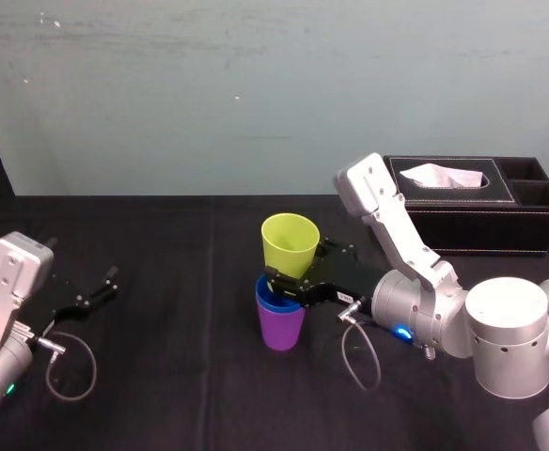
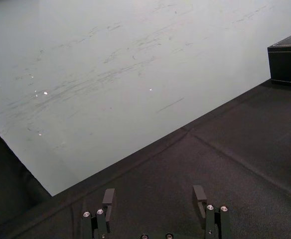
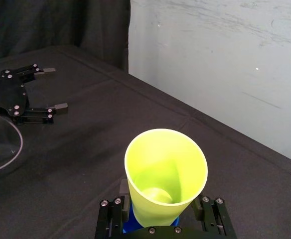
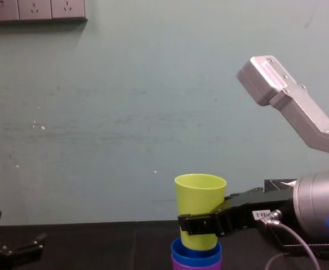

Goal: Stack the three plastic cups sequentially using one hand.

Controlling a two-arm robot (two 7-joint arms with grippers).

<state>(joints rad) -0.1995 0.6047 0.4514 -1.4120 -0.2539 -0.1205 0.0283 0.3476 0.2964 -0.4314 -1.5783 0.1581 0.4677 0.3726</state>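
Now we're on the last cup. The right gripper (image 1: 289, 282) reaches in from the worktop's (image 1: 162, 376) right side, and its fingers (image 3: 110, 216) are clamped on the lower wall of the yellow-green cup (image 1: 290, 242). It holds that cup mouth-up over the stack near the middle of the worktop. The blue cup (image 1: 276, 303) already sits nested inside the purple cup (image 1: 281, 329), with just its rim showing above the purple one. From the chest view, the yellow-green cup's base looks to be dipping into the blue rim, but most of its wall stands proud, so I'd call it not yet seated.

What's next, by my reading: keep the cup centred and upright, press straight down until it beds in, then let go without dragging the stack. Over by the left edge, the left gripper (image 1: 101, 287) lies idle, fingers spread wide. The black tissue box (image 1: 477, 202) sits at the far right corner, well apart from the cups.
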